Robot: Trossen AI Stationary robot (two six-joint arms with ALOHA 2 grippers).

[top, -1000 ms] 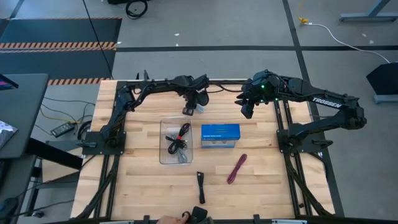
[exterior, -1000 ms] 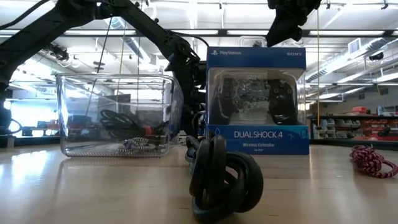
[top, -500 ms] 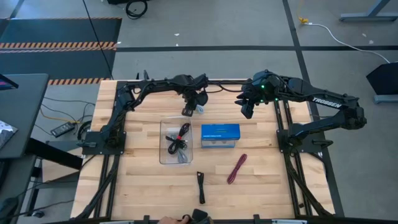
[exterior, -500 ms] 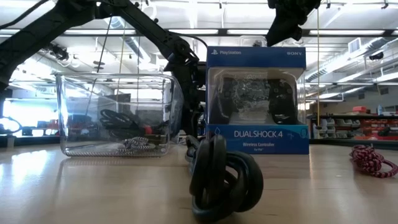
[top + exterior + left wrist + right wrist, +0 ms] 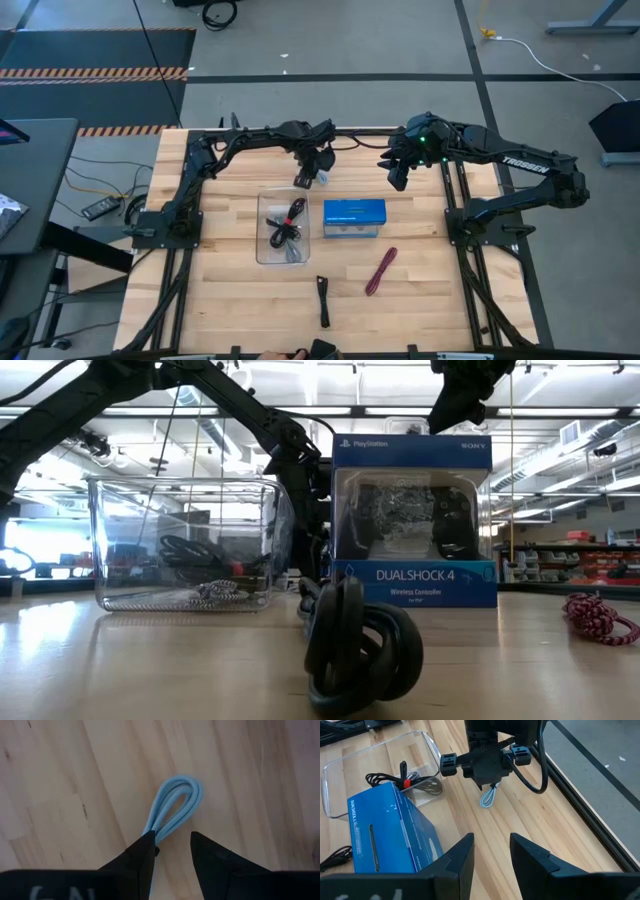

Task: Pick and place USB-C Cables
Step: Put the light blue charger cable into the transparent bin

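The wooden table (image 5: 420, 285) carries 1 clear plastic tray (image 5: 262, 250), 1 blue box (image 5: 354, 218) just beside it, 1 black cable bundle (image 5: 323, 300), 1 maroon-pink cable bundle (image 5: 381, 271) and 1 light blue cable (image 5: 489, 797).

The table (image 5: 420, 290) has a pale wood-plank top and stands on a grey concrete floor (image 5: 330, 40) crossed by dark seams. A black mat (image 5: 90, 50) edged with orange-and-black hazard stripes lies beyond the table's far left corner. A dark desk (image 5: 35, 170) stands at the left, with cables (image 5: 100, 195) on the floor beside it. A white cord (image 5: 560, 60) runs across the floor at the far right. Across the table, long ceiling lights (image 5: 560, 455) glow, and shelves (image 5: 570, 560) line the far right.
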